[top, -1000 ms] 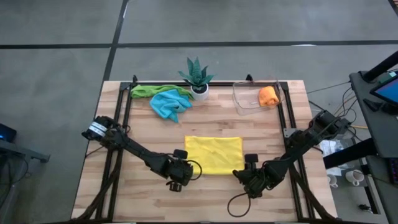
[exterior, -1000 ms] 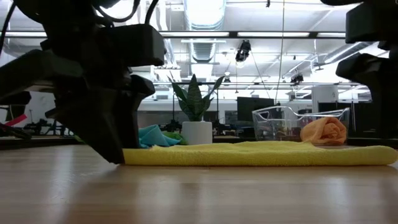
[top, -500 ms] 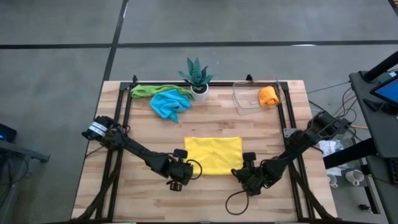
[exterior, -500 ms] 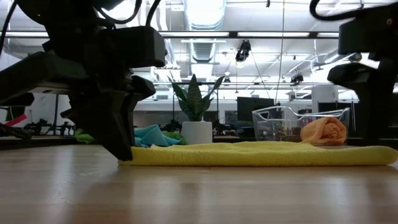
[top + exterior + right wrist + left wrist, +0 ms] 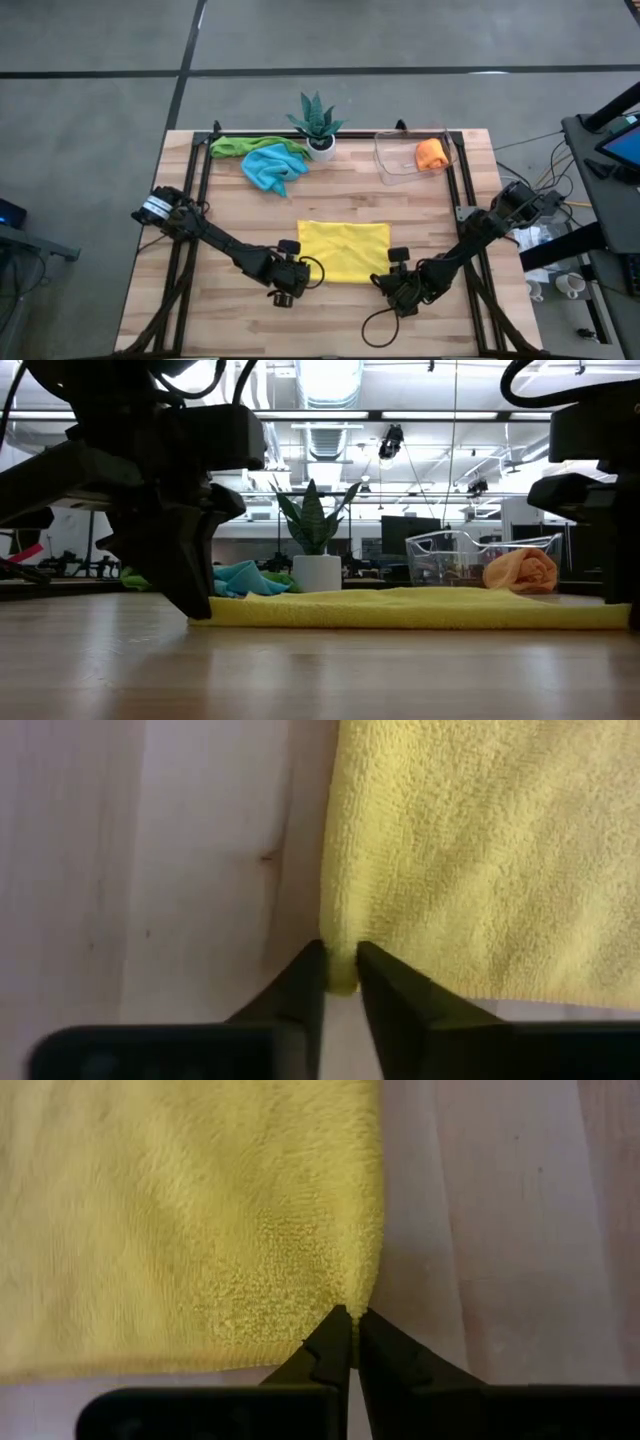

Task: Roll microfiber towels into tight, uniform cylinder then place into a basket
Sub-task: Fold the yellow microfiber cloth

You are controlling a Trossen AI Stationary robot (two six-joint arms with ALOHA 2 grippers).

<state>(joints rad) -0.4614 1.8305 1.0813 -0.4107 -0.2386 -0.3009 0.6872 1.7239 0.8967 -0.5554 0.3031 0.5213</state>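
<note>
A yellow microfiber towel (image 5: 343, 249) lies spread flat on the wooden table, near its front edge. My left gripper (image 5: 353, 1318) is shut on the towel's near left corner, and my right gripper (image 5: 340, 965) is closed on its near right corner. Both point steeply down. At the far right stands the clear basket (image 5: 398, 160) with an orange rolled towel (image 5: 431, 153) inside. A light blue towel (image 5: 273, 167) and a green towel (image 5: 243, 146) lie crumpled at the far left. My left gripper pinches the yellow towel's near left corner (image 5: 350, 1295) between its two fingertips, coming from above at a steep slant. The corner stays on the table and the cloth lies flat. My right gripper has the near right corner (image 5: 342, 955) between its two fingers (image 5: 378, 970), also from above. The cloth lies flat on the table.
A green spiky plant in a white pot (image 5: 319, 127) stands at the far edge between the loose towels and the basket. A black frame (image 5: 205, 175) runs along the table's sides. Bare wood shows between the yellow towel and the far things.
My right gripper has come down onto the yellow towel's near right corner. The towel has stayed flat where it was.
</note>
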